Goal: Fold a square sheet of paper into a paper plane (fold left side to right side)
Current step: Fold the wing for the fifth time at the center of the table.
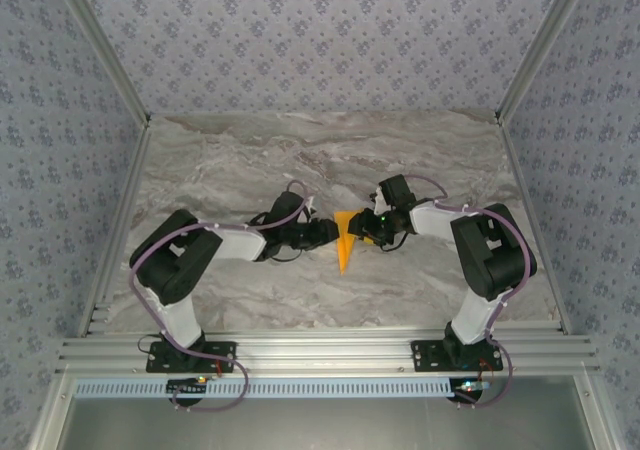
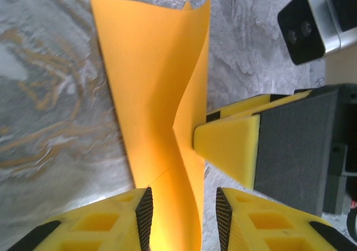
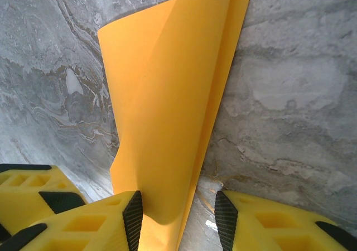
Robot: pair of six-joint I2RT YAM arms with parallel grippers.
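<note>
The orange paper (image 1: 345, 239) lies on the gray marble counter (image 1: 250, 160). From above it looks like a thin, pointy shape, with its wide end away from the arm bases and its sharp end toward them. The paper is folded, and one flap stands up from the rest and curls a little along its top edge. The left claw (image 2: 183, 205) is at the left side of the paper. Its two yellow fingers are a little apart, with the black pads (image 2: 144, 213) facing each other and the paper running up between them. There is a small gap between the paper and one pad, so this claw is not pinching it. The right claw (image 3: 177, 205) is at the right side of the paper. Its fingers are also partly apart, with the paper between them. The paper touches one pad, and some bare counter shows before the other pad, so this claw is not squeezing it either. In the left wrist view, a yellow fingertip (image 2: 226, 145) of the right claw rests against the paper's standing flap. Above that fingertip is a small silver and black camera (image 2: 309, 25).
</note>
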